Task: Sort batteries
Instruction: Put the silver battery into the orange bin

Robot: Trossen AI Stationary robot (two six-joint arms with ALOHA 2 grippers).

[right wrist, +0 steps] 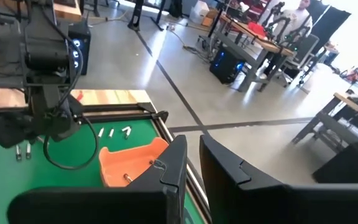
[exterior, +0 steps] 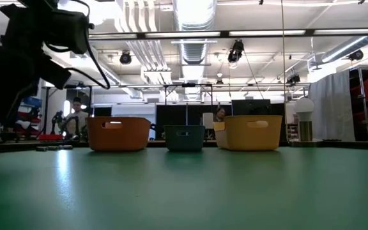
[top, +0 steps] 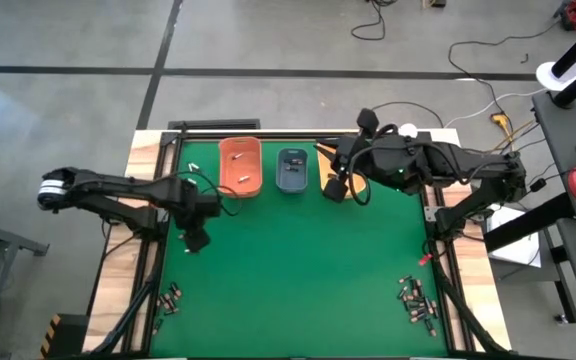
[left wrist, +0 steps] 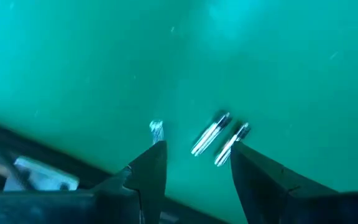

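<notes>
A: Which arm is working?

B: The left gripper (top: 196, 240) hangs over the left part of the green surface (top: 298, 270), jaws apart and empty. Its wrist view looks down on three batteries (left wrist: 219, 138) lying on the green: two slim ones side by side just ahead of the gap between the jaws, a third off by one fingertip (left wrist: 156, 155).

A: And the right gripper (top: 334, 189)?

B: Up at the far edge, over the yellow-orange bin (exterior: 249, 131), which it mostly hides from above. In its wrist view the jaws stand a narrow slit apart with nothing visible between them. I judge it is waiting or has just let go.

A: Where are the other batteries?

B: One heap near the front left corner (top: 171, 298), a bigger heap at the front right (top: 418, 302). A few already lie in the orange bin (top: 240, 165); the blue-grey bin (top: 291, 170) sits beside it.

A: How should the left pick go?

B: I'd choose one of the pair, not both. They lie close and parallel, so turn the wrist until the jaws cross the cylinder's length, centre on that single battery, and descend straight. Close gently; a round battery may roll away if one fingertip meets it first. Check the size before choosing a bin.
</notes>
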